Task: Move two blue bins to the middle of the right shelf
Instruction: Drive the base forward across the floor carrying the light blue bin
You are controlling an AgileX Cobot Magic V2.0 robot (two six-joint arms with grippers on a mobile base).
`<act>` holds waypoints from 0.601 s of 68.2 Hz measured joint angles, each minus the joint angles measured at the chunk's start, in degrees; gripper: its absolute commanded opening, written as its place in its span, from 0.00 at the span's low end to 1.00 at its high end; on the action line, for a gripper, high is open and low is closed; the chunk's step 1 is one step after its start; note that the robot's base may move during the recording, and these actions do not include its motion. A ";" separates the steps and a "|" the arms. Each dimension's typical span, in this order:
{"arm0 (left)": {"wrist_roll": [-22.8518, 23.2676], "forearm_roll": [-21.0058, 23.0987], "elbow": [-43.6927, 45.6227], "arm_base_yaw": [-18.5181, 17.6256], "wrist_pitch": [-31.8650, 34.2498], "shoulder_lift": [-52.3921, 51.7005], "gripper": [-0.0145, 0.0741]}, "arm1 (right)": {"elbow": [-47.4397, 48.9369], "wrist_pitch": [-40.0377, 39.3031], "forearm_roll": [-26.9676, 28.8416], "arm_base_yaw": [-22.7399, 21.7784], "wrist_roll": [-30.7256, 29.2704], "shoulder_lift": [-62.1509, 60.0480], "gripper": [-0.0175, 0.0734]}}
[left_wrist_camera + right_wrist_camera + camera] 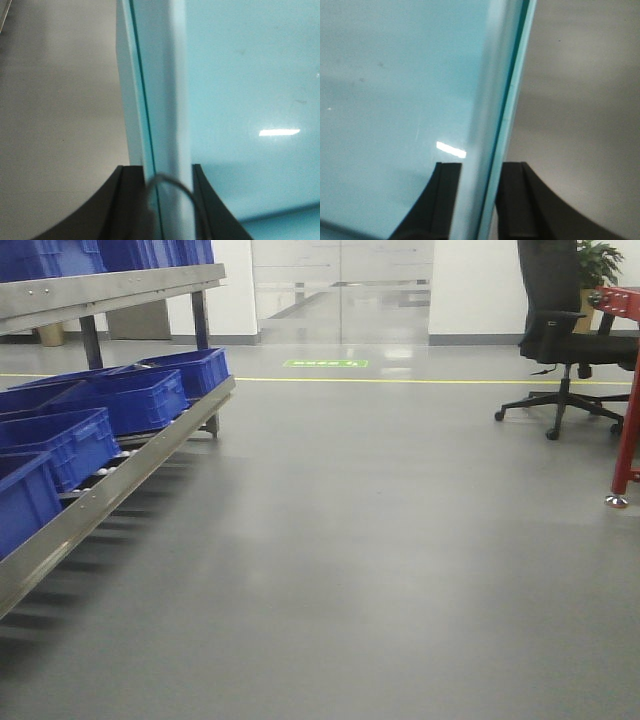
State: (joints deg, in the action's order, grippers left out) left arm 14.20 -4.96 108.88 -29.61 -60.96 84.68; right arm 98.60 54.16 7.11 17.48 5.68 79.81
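Note:
A pale sky-blue bin [240, 100] fills the left wrist view. My left gripper [165, 167] is shut on its upright wall and rim, one black finger [131, 200] outside and one inside. A thin dark seam runs along the rim, as between two nested walls. In the right wrist view my right gripper [480, 164] is shut on the opposite wall of the pale blue bin [395, 100], again with a finger on each side. Grey floor lies beyond both walls. The front view shows neither the bins nor the grippers.
A steel roller shelf [120, 485] on the left holds several dark royal-blue bins [130, 400]. Open grey floor [380, 560] stretches ahead. A black office chair [560, 340] and a red metal frame [628, 430] stand at the right. I cannot tell if the frame is the right shelf.

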 measured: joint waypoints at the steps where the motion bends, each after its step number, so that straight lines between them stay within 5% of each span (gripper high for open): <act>1: 0.00 0.00 0.00 0.00 0.00 0.00 0.04 | 0.00 0.00 0.00 0.00 0.00 0.00 0.02; 41: 0.00 0.00 0.00 0.00 0.00 0.00 0.04 | 0.02 0.00 0.00 0.00 0.00 0.00 0.02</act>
State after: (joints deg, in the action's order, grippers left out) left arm 14.20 -4.96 108.88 -29.61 -60.96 84.68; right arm 98.63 54.16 7.11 17.48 5.68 79.81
